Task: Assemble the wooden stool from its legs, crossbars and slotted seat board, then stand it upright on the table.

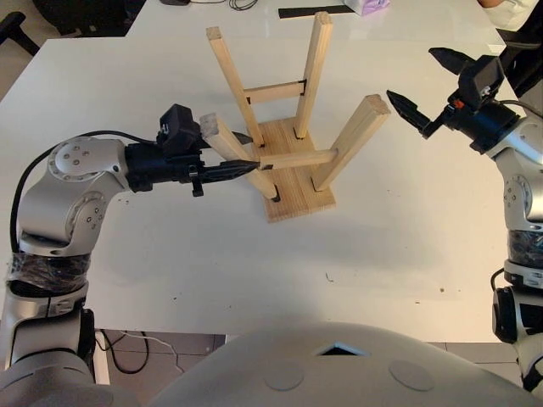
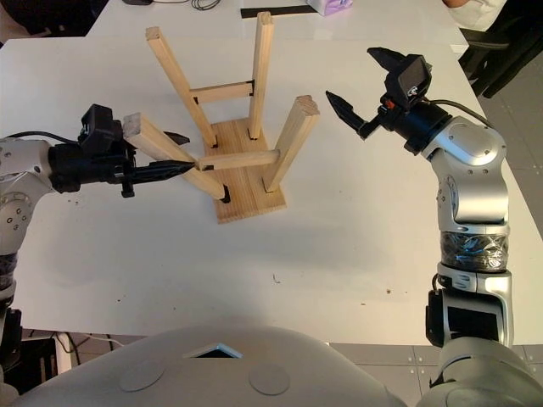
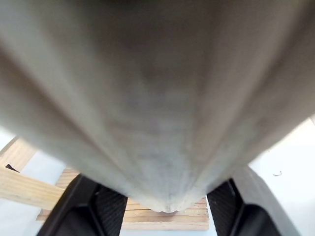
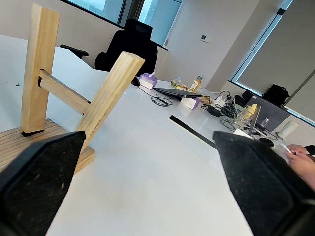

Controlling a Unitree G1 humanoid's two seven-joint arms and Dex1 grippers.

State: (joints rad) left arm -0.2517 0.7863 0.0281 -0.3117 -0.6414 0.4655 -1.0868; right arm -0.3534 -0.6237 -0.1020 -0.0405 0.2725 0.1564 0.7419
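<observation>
The wooden stool stands upside down mid-table, its slotted seat board (image 1: 299, 199) flat on the surface and its legs pointing up. Crossbars (image 1: 273, 91) join the far legs (image 1: 312, 72), and another (image 1: 297, 158) links the near ones. My left gripper (image 1: 246, 151) is shut on the near-left leg (image 1: 222, 136), which looms close in the left wrist view (image 3: 157, 98) between the fingers (image 3: 98, 206). My right gripper (image 1: 413, 75) hangs open in the air just right of the right-hand leg (image 1: 352, 140), holding nothing; the far legs appear ahead of it in the right wrist view.
The white table (image 1: 407, 246) has free room to the right of the stool and in front of it. A black strip (image 1: 310, 11) and a purple tissue box (image 1: 369, 5) lie at the far edge. A laptop (image 4: 174, 92) and bottles sit farther back.
</observation>
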